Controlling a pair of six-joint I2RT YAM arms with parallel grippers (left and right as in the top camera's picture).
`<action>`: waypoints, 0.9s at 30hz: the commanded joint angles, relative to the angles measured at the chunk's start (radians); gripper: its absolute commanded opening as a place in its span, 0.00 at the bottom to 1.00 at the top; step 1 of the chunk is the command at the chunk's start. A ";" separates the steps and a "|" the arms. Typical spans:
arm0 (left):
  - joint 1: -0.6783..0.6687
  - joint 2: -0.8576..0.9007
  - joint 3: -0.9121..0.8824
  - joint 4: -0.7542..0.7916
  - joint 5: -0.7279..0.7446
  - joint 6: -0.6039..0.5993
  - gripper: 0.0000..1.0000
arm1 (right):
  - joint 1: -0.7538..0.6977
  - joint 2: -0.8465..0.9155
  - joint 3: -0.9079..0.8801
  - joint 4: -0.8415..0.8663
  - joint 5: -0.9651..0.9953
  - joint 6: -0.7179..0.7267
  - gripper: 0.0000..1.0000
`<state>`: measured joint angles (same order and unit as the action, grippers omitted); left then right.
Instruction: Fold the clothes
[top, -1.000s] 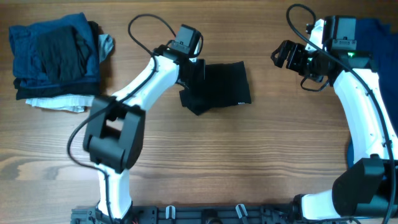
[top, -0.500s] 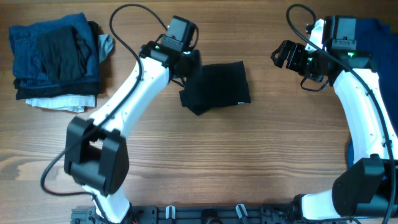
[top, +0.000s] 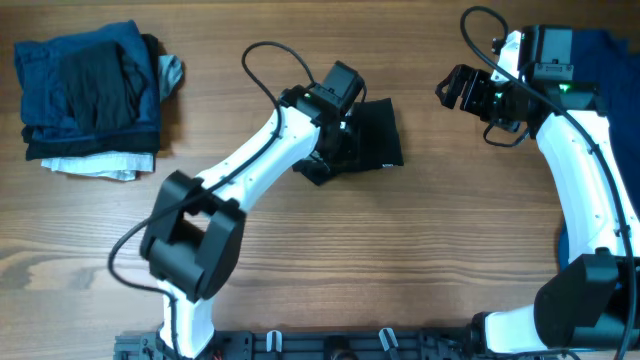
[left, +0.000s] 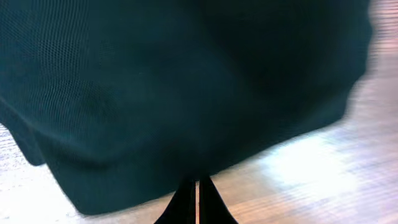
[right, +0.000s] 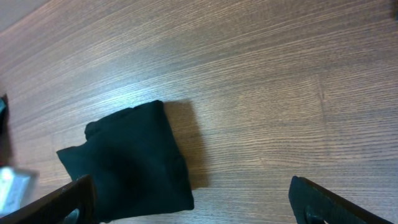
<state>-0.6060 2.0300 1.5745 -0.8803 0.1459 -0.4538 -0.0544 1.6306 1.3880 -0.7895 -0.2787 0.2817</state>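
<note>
A black T-shirt (top: 378, 135), folded into a small square, lies at the table's middle back, its white logo near its front right corner. My left gripper (top: 338, 140) hangs over the shirt's left part, jaws shut. In the left wrist view the black cloth (left: 186, 93) fills most of the frame and the shut fingertips (left: 196, 185) meet at its near edge, with nothing seen between them. My right gripper (top: 452, 92) stands open to the right of the shirt, apart from it. The right wrist view shows the folded shirt (right: 130, 155) on the wood between the wide-open fingers (right: 74, 199).
A stack of folded clothes (top: 90, 95), blue, black and white, sits at the back left. A royal-blue shirt (top: 605, 45) shows at the right edge behind the right arm. Bare wood table (top: 400, 260) spreads across the front.
My left arm has swung right, from the shirt's left edge to over the shirt. The right arm and the black shirt have not moved.
</note>
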 joint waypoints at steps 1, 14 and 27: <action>0.003 0.076 -0.006 0.000 -0.043 -0.027 0.04 | 0.002 0.011 0.005 0.001 0.021 -0.019 1.00; 0.026 -0.146 0.057 -0.018 -0.048 -0.026 0.04 | 0.002 0.011 0.005 0.003 0.020 -0.019 1.00; 0.065 -0.170 0.046 -0.060 -0.141 -0.022 1.00 | 0.002 0.011 0.005 0.003 0.021 -0.019 1.00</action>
<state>-0.5491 1.7718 1.6417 -0.9264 0.0418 -0.4778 -0.0540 1.6306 1.3880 -0.7891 -0.2787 0.2817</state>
